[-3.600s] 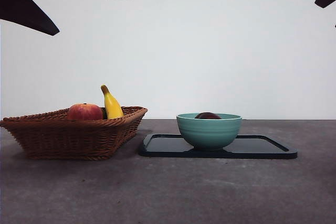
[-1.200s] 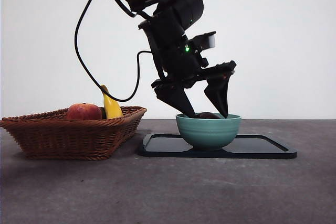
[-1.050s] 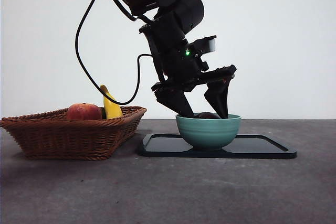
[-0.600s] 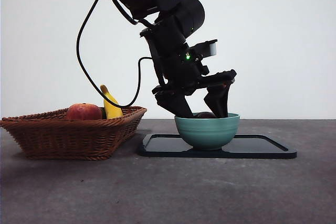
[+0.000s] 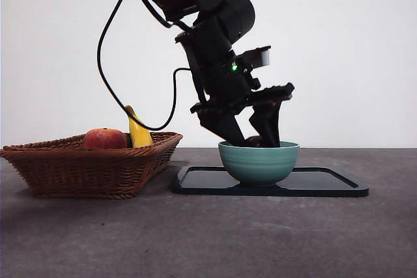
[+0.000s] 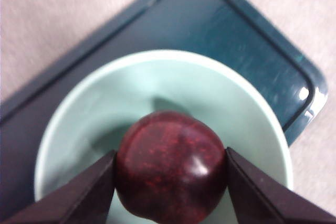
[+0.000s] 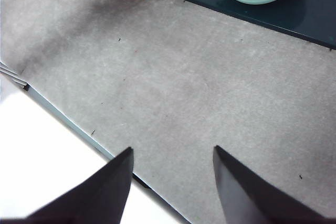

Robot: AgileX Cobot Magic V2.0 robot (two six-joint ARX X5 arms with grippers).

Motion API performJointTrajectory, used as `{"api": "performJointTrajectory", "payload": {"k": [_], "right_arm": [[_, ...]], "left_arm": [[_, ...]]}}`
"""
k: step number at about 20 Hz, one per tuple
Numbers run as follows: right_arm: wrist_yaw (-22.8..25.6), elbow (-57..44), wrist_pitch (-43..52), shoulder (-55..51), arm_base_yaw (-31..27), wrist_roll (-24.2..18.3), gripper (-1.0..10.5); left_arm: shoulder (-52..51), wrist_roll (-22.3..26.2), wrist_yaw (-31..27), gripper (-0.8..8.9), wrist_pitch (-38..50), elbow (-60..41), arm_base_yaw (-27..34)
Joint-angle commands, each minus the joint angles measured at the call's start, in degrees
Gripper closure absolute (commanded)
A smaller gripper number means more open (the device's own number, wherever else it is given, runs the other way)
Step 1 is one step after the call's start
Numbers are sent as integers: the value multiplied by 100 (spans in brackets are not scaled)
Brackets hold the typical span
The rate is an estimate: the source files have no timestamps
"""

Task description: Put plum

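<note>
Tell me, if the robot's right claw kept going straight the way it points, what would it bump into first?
Most likely just the bare grey table. The right gripper is open, holds nothing and points down at it; nothing shows in between, though depth is hard to judge.

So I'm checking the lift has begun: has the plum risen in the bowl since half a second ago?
Yes. The glossy dark maroon plum now shows slightly higher above the teal ceramic bowl's rim, clamped by the left gripper.
</note>
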Motion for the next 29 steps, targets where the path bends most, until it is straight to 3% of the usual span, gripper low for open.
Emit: {"api": "performJointTrajectory", "payload": {"k": [1,10,15,25,29], "right_arm": [[9,39,55,20,35,7,705],[195,39,59,-59,33,-105,705],[197,39,59,-157,28,-120,705],[192,39,61,-166,28,-227,705],[192,42,61,-166,28,-229,705]], "left_arm": [[168,35,-9,570,-114,417,-59],[-175,35,-9,569,-1794,2481,146],[-1281,33,-9,569,-2199,2533,420],[-3368,28,-9,569,-4441,2527,1008],[-3906,33,-9,569,-4946,2041,1014]]}}
